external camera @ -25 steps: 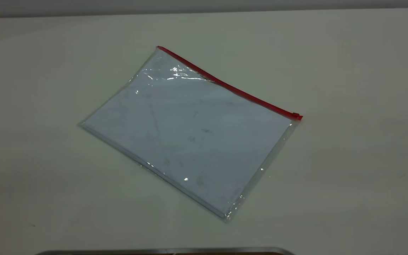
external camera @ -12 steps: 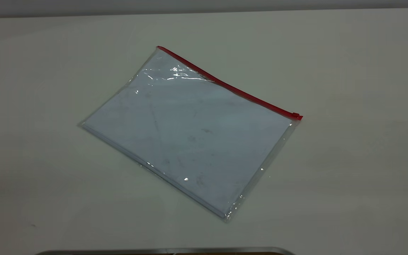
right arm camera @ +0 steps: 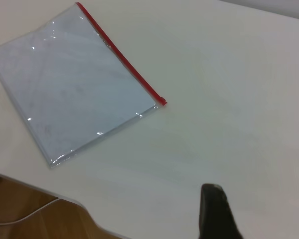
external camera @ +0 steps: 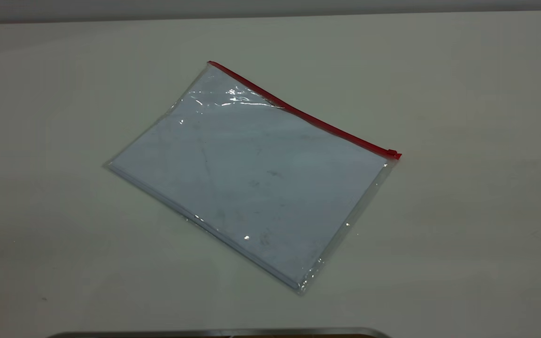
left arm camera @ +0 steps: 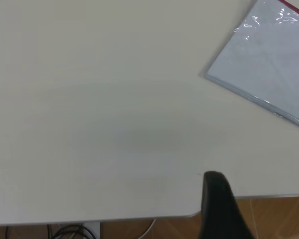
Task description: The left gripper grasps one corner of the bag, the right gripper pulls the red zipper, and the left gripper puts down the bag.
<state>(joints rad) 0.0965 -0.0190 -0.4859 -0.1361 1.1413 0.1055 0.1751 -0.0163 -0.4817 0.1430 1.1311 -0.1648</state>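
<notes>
While the bag (external camera: 251,188) lies flat on the table (external camera: 463,234) with nothing gripping it, my left gripper (left arm camera: 259,199) and right gripper (right arm camera: 259,209) hang well clear of it, both spread and empty. Its red zipper (external camera: 298,112) runs along one long edge, with the slider (external camera: 393,153) at the end toward my right gripper; my left is nearer the bag's opposite corner. This fits a zipper yet to be pulled or a bag already set back down.
</notes>
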